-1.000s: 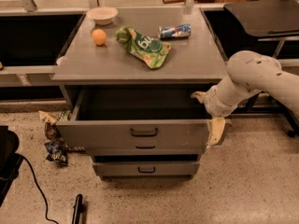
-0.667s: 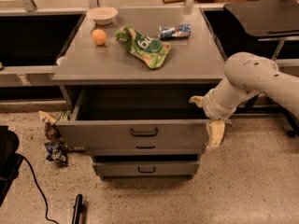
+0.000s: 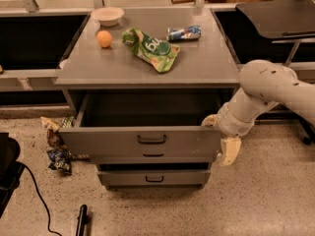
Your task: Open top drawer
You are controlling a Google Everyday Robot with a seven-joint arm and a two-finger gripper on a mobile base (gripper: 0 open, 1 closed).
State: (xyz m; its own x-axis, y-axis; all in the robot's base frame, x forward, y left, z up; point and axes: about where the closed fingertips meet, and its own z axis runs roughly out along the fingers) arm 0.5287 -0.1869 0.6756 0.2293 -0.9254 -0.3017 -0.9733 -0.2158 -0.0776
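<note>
The top drawer (image 3: 108, 140) is a wide grey metal drawer with a small black loop handle (image 3: 151, 140) at its centre. It stands pulled out from the grey cabinet (image 3: 147, 68), and its dark inside shows. My gripper (image 3: 222, 139) sits at the drawer's right front corner, at the end of my white arm (image 3: 266, 90). One cream finger (image 3: 229, 150) hangs down beside the drawer front, and another part shows at the drawer's top edge.
Two narrower drawers (image 3: 153, 178) sit below, shut or nearly so. On the cabinet top lie a white bowl (image 3: 108, 15), an orange (image 3: 104, 39), a green chip bag (image 3: 150, 48) and a blue can (image 3: 183, 33). Wrappers (image 3: 56, 146) lie on the floor at left. A black cable (image 3: 37, 195) is nearby.
My gripper and arm have shifted slightly. The drawer stays pulled out as before.
</note>
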